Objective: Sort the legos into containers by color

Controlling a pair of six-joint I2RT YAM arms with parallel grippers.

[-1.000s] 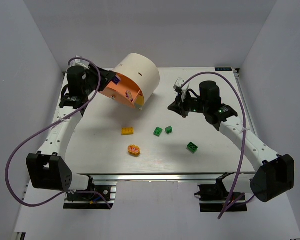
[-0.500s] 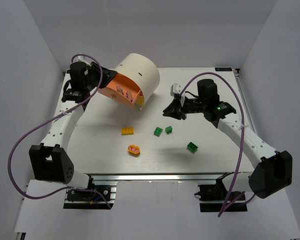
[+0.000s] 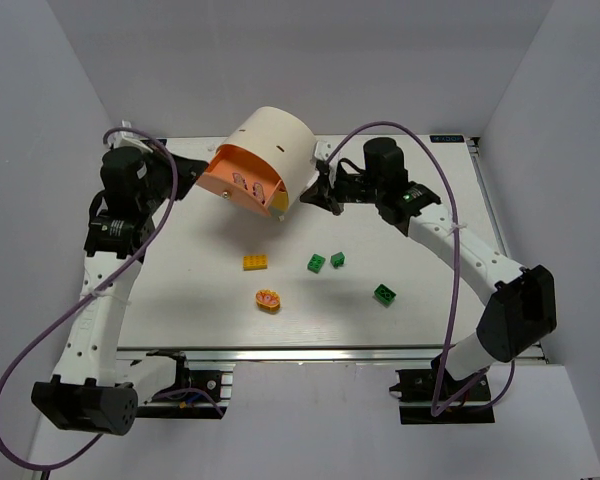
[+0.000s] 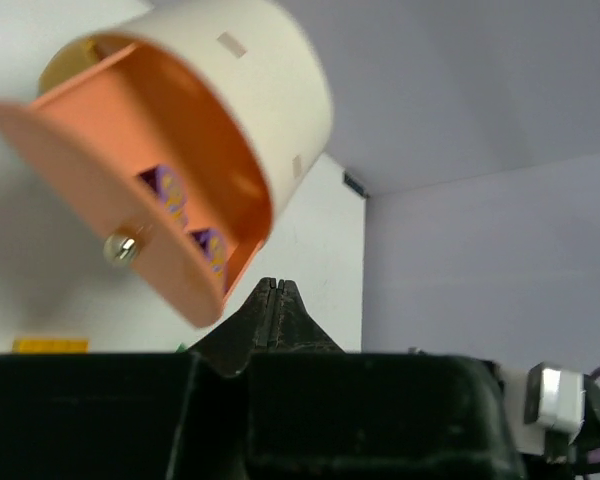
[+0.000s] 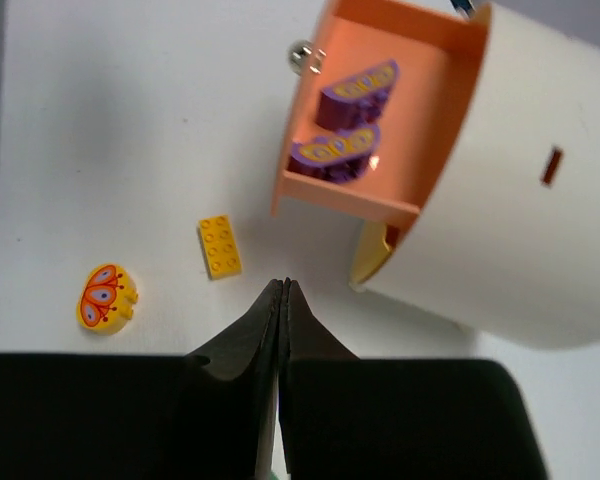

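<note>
The cream cabinet (image 3: 275,145) lies tilted at the back of the table. Its orange drawer (image 3: 225,180) is pulled out, with two purple legos (image 5: 338,150) inside; a yellow drawer (image 5: 372,256) below is slightly ajar. On the table lie a yellow brick (image 3: 256,262) and three green bricks (image 3: 316,263) (image 3: 337,259) (image 3: 384,294). My left gripper (image 3: 202,168) is shut and empty, just left of the orange drawer (image 4: 150,190). My right gripper (image 3: 303,196) is shut and empty, close to the cabinet's right side, above the table near the yellow brick (image 5: 220,246).
An orange disc with red markings (image 3: 269,299) lies near the front, below the yellow brick. The drawer's metal knob (image 5: 302,56) sticks out of its front. Grey walls close in the table on the left, back and right.
My left gripper has drawn back to the left from the orange drawer and shut. My right arm has swung left, up to the cabinet's right side.
</note>
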